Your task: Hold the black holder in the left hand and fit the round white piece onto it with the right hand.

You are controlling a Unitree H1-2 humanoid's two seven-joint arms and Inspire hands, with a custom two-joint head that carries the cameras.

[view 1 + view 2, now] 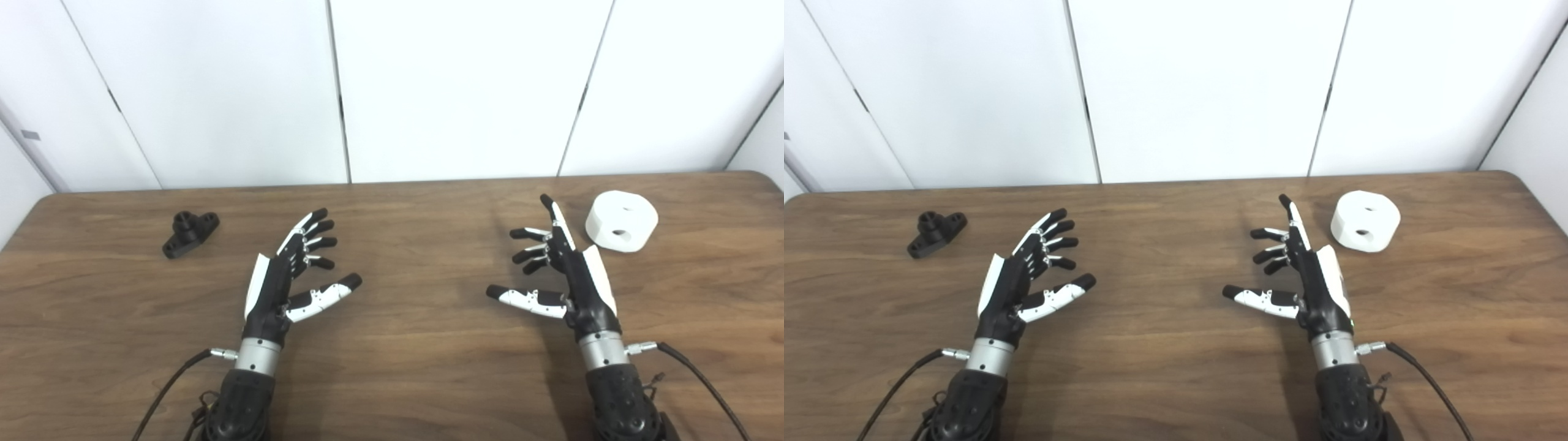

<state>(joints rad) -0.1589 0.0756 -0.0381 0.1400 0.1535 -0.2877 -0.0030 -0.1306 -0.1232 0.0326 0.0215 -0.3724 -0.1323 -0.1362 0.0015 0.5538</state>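
Resting apart on the table, the holder lies at ten o'clock and the white piece at two. Each sits on its own hand's side, apparently for easy reach; the left hand and right hand hover spread wide, holding nothing.

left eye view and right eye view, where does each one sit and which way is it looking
Left eye view: on the head, looking down and forward over the wooden table toward the white wall panels; both forearms rise from the bottom edge, left hand and right hand open.
Right eye view: beside it, a little to the right, same direction; everything sits further left in the picture.
Shared: both hands, the black holder far left, and the round white piece just beyond the right hand.
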